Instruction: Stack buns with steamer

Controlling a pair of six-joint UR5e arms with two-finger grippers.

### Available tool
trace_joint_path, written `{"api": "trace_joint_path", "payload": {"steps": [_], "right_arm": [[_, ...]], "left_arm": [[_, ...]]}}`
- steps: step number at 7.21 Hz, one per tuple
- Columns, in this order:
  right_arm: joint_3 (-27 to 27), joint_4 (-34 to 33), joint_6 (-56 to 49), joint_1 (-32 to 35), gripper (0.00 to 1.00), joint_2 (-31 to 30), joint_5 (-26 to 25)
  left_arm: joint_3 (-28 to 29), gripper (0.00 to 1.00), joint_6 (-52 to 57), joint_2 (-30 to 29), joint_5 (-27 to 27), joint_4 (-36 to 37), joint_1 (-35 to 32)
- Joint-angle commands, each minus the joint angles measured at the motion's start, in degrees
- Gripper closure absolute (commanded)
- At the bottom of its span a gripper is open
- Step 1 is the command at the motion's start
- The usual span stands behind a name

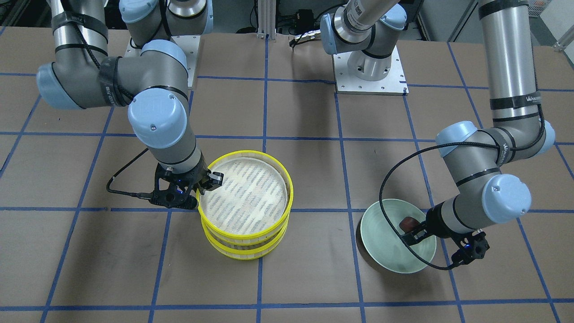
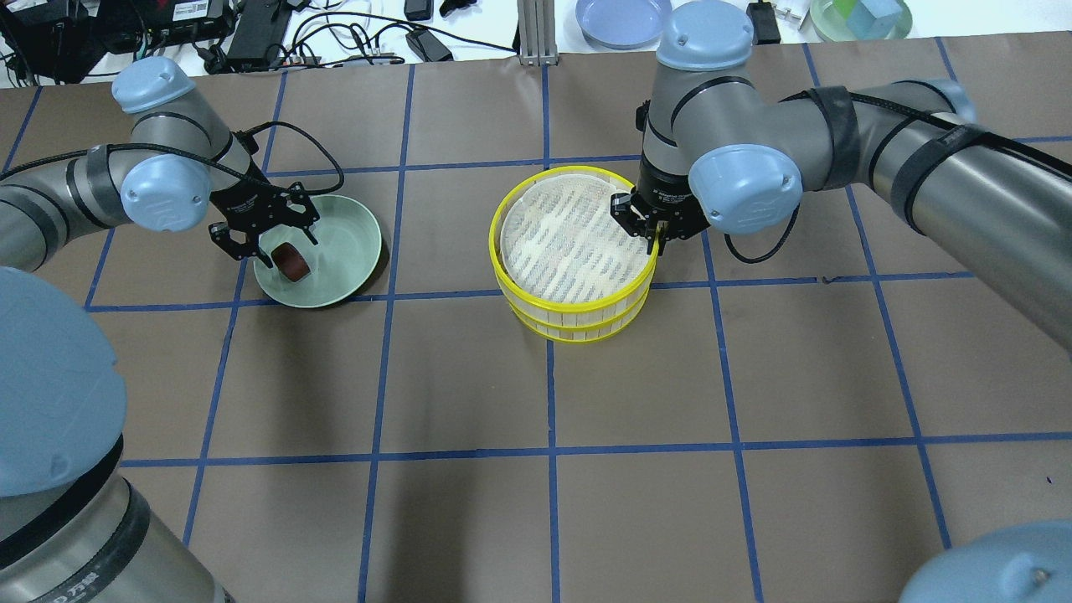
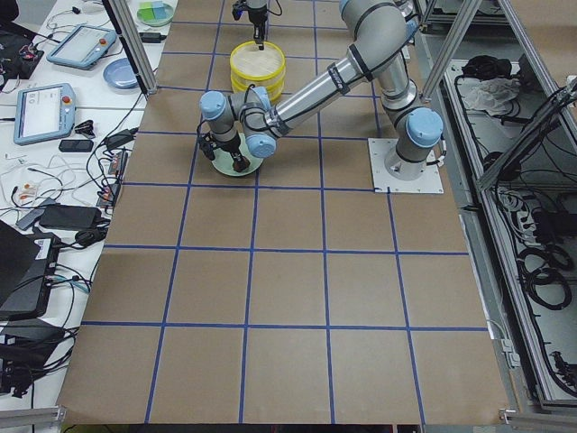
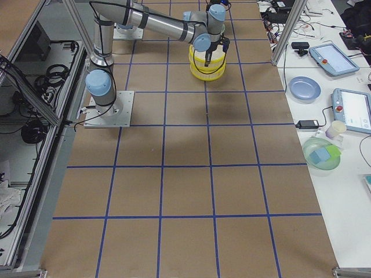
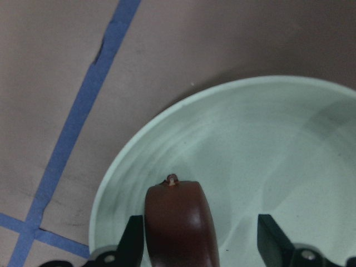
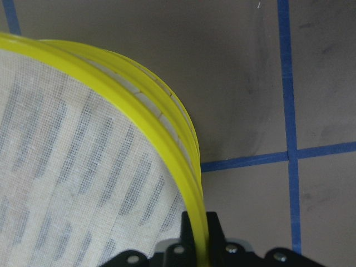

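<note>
Brown bun [image 5: 181,225] lay in green plate [image 5: 267,128], inside wide-open left gripper [image 5: 201,242]. Looked light, soft, slippery: pinch long sides gently. Right gripper [image 6: 197,229] clamped rim of steamer [image 2: 573,243], well apart from plate.

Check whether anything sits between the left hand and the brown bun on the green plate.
Nothing visible does. The left hand is open over the brown bun, a finger at each side, in the green plate.

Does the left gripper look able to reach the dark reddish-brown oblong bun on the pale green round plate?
Probably yes. The left gripper is open just above the green plate, and the brown bun lies uncovered between its fingers. The right gripper is away, clamped on the yellow steamer.
</note>
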Motion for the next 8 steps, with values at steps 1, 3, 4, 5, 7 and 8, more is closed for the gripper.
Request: {"api": "trace_joint_path", "payload": {"steps": [1, 3, 4, 5, 7, 8], "right_arm": [[0.09, -0.44, -0.13, -0.04, 0.95, 0.2, -0.19], [0.18, -0.44, -0.22, -0.13, 0.95, 0.29, -0.28], [0.18, -0.44, -0.22, -0.22, 0.94, 0.29, -0.28], [0.18, -0.44, -0.39, -0.3, 0.92, 0.29, -0.28], [0.18, -0.53, -0.22, -0.39, 0.68, 0.73, -0.28], [0.18, -0.61, -0.13, -0.31, 0.64, 0.73, -0.19]], "left_arm": [[-0.27, 1.0, 0.44, -0.16, -1.58, -0.56, 0.0], [0.6, 1.0, 0.1, 0.27, -1.6, 0.14, 0.0], [1.13, 1.0, -0.43, 1.67, -1.68, 0.06, -0.79], [2.01, 1.0, -0.69, 3.16, -1.6, -0.38, -2.36], [2.54, 1.0, -9.96, 5.98, -1.68, -0.47, -8.5], [2.54, 1.0, -13.58, 7.56, -2.64, -0.47, -11.23]]}}
